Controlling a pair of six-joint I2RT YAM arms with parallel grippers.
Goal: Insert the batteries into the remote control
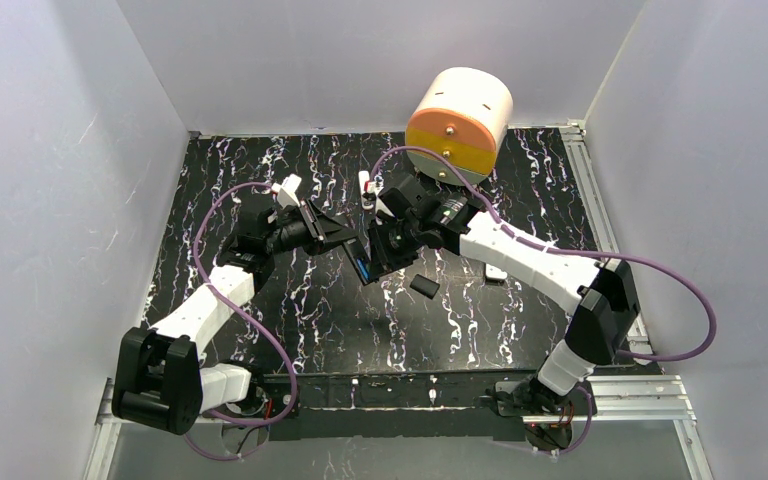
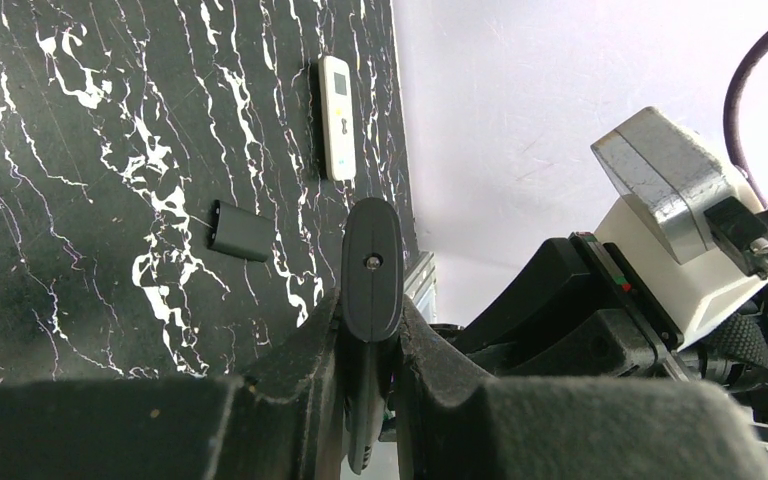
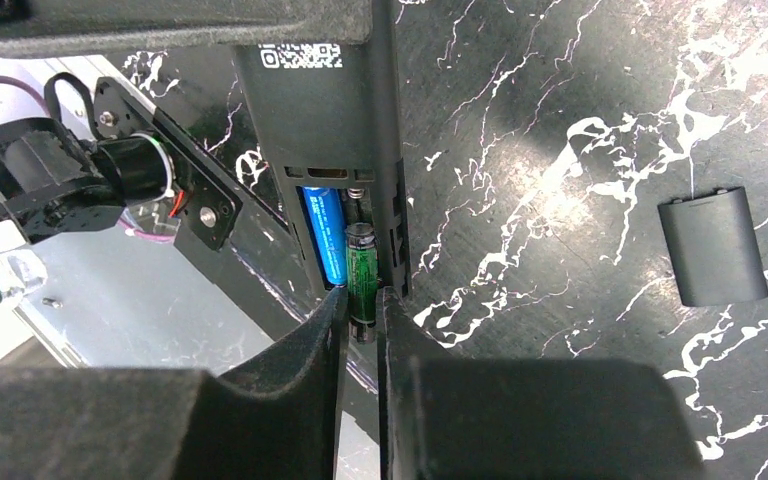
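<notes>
My left gripper [image 2: 370, 330] is shut on the end of a slim black remote [image 2: 373, 265] and holds it above the table [image 1: 340, 320]. In the right wrist view the black remote [image 3: 320, 110] shows its back with the battery bay open. A shiny blue battery [image 3: 324, 235] lies in the bay. My right gripper [image 3: 362, 305] is shut on a dark green battery [image 3: 361, 262], whose far end sits in the bay beside the blue one. A white remote with a small display [image 2: 337, 118] lies flat on the table near its right edge [image 1: 496, 272], away from both grippers.
The black battery cover [image 3: 712, 245] [image 1: 423, 287] lies loose on the table just in front of the grippers. A large white, orange and yellow cylinder [image 1: 458, 122] lies on its side at the back. White walls close the table on three sides.
</notes>
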